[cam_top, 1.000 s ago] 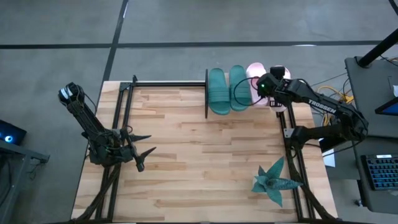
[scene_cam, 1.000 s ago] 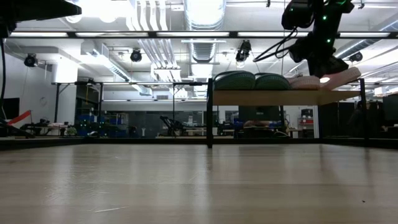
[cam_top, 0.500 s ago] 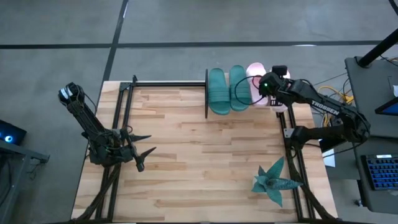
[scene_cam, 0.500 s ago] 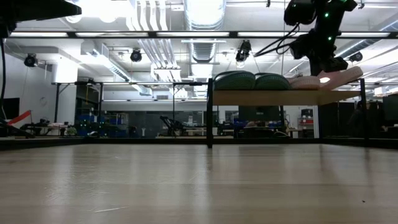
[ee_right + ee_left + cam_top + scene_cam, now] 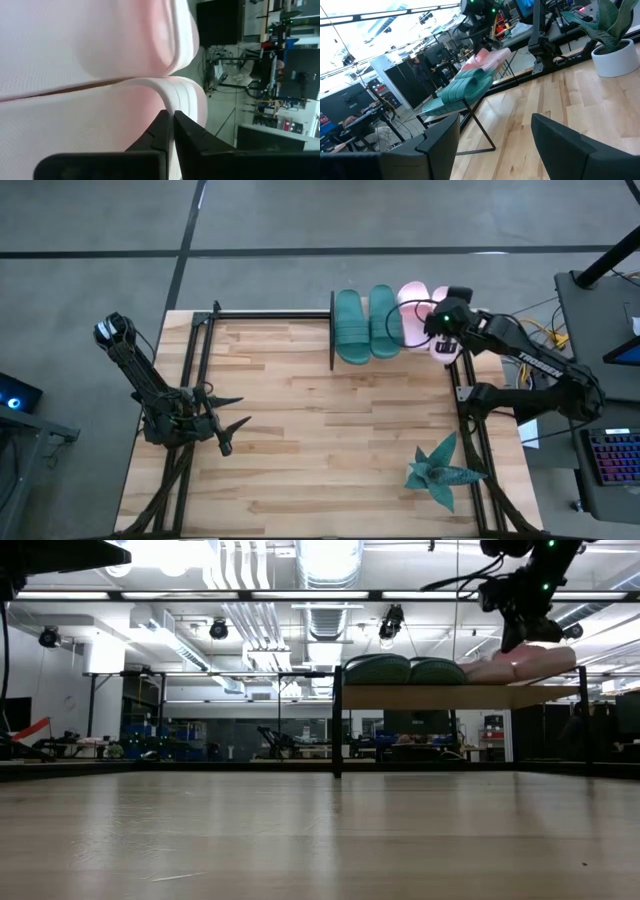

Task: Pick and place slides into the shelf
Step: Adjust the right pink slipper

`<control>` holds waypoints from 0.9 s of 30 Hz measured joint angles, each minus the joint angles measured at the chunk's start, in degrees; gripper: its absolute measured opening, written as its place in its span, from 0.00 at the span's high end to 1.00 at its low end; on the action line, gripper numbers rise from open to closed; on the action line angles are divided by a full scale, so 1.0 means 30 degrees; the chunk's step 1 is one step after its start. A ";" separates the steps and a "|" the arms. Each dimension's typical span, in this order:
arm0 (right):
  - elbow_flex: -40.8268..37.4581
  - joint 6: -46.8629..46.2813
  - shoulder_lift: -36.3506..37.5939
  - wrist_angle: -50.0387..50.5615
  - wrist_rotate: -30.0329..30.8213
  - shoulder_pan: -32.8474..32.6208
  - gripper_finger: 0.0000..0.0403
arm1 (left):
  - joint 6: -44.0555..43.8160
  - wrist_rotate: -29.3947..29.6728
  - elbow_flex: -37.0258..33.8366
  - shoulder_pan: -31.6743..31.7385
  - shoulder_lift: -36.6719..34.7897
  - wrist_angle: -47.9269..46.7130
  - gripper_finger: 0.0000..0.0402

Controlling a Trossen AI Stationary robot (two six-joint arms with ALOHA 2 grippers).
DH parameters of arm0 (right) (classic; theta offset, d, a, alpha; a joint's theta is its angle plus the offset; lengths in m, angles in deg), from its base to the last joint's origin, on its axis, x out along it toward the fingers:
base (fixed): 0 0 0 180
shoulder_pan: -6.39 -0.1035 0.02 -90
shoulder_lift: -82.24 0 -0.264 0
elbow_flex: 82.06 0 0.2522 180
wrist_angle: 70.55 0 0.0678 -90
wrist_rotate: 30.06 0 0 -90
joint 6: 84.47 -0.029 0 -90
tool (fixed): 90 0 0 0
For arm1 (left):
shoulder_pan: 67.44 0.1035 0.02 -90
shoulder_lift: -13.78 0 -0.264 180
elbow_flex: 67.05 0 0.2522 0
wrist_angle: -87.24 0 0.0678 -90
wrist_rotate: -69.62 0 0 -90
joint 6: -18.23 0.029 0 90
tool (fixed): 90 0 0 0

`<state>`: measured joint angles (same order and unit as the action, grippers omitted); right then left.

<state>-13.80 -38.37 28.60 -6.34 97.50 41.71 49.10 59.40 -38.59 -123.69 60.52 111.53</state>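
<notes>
Right pincer (image 5: 172,131) closed, just above pink slide (image 5: 90,125), on shelf (image 5: 440,696)

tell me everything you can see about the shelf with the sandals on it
The shelf is a small light wood board raised on thin black metal uprights, standing at the table's far edge toward the right side. Four slides lie side by side on it: two teal slides and two pink slides. The right gripper is shut over the outermost pink one.

Two teal green slides (image 5: 365,323) and two pale pink slides (image 5: 415,308), ribbed straps; light wood shelf (image 5: 440,696) with black uprights; teal spiky plant (image 5: 440,472) at five o'clock.
</notes>
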 joint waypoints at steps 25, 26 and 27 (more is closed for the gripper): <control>-0.0626 -0.0888 -0.0003 0.0227 -0.0273 0.0986 0.68 | 0.0000 -0.0005 -0.0001 0.0000 0.0000 0.0000 0.43; -0.0583 -0.1055 -0.0011 0.0257 -0.0233 0.0986 0.65 | 0.0000 -0.0004 -0.0001 0.0002 0.0000 0.0000 0.43; -0.0534 -0.1292 -0.0011 0.0273 -0.0205 0.0986 0.61 | 0.0000 -0.0004 -0.0001 -0.0003 0.0000 0.0000 0.43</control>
<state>-15.41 -42.24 28.57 -5.52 96.88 44.67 49.10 59.39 -38.59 -123.70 60.52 111.53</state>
